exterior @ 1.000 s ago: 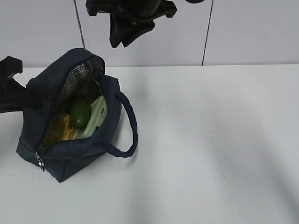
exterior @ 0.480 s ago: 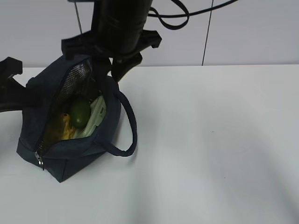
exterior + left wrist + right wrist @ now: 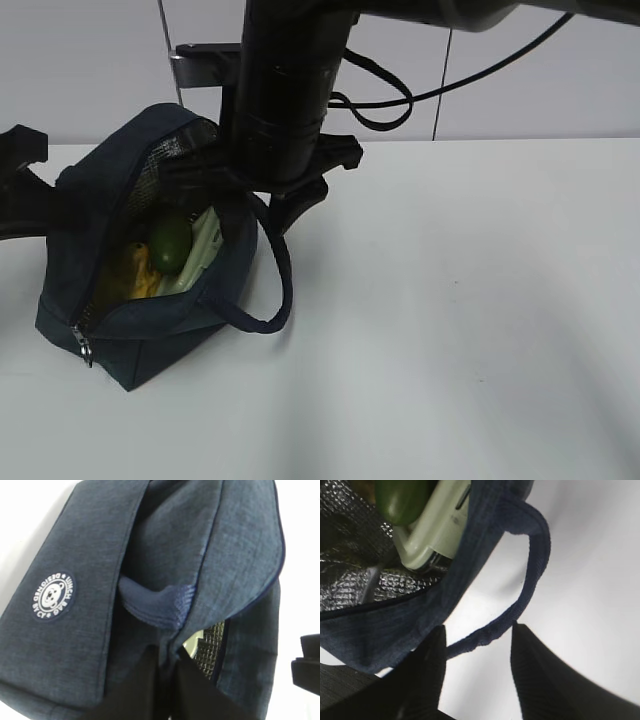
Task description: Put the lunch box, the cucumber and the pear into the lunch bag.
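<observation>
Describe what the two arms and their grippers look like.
Both arms are black. The right arm is a thick glossy cylinder with black cables looping off it and a grey bracket; its gripper has flat, matte, ribbed fingers. The left gripper shows plain dark fingers.

The dark navy woven-fabric lunch bag [image 3: 150, 330] shows a silver foil lining [image 3: 165, 170] with a quilted diamond grid inside its open mouth. On the bag's outer side panel sits a round navy badge [image 3: 52, 596] with white lettering and a white bear face. Inside the bag, the smooth dark green cucumber [image 3: 170, 242] lies against the pale sage-green lid of the clear lunch box [image 3: 205, 245], and the yellow pear [image 3: 133, 272] glows beside the cucumber. The bag's looped strap handle [image 3: 280, 270] is a slightly brighter navy. The worktop [image 3: 450, 330] under the bag is plain white. The right gripper's fingers [image 3: 427, 670] are matte black.
</observation>
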`<state>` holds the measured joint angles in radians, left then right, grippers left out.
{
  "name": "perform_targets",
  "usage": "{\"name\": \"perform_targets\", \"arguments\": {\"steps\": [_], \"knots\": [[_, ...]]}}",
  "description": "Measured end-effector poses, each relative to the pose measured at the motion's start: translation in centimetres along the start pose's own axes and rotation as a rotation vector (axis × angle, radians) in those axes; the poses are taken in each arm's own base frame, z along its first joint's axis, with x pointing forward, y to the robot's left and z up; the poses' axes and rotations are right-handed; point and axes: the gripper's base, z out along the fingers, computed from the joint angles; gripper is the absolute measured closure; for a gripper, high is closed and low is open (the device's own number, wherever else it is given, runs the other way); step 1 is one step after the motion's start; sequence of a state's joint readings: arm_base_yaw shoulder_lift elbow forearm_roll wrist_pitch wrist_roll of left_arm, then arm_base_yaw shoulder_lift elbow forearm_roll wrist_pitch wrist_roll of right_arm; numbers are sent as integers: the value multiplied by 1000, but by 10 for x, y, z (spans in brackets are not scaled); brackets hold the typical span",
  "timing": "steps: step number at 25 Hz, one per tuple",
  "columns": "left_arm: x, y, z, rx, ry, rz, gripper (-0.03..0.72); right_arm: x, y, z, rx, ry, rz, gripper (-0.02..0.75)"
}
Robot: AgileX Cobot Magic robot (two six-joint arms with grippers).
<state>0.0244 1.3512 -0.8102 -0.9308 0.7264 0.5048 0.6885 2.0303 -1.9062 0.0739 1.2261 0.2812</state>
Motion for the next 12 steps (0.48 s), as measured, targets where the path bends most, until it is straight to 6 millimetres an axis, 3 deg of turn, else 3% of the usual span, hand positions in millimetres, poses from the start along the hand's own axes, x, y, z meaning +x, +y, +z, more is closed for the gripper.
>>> {"name": "perform_targets", "arguments": {"steps": [5,12], "knots": [[0,0,0,-1,-2,6,687,-8,5,1,-59,-80,30,260],[0,0,0,-1,-2,10,687,-10,6,29,-65,-36,76,243]]}}
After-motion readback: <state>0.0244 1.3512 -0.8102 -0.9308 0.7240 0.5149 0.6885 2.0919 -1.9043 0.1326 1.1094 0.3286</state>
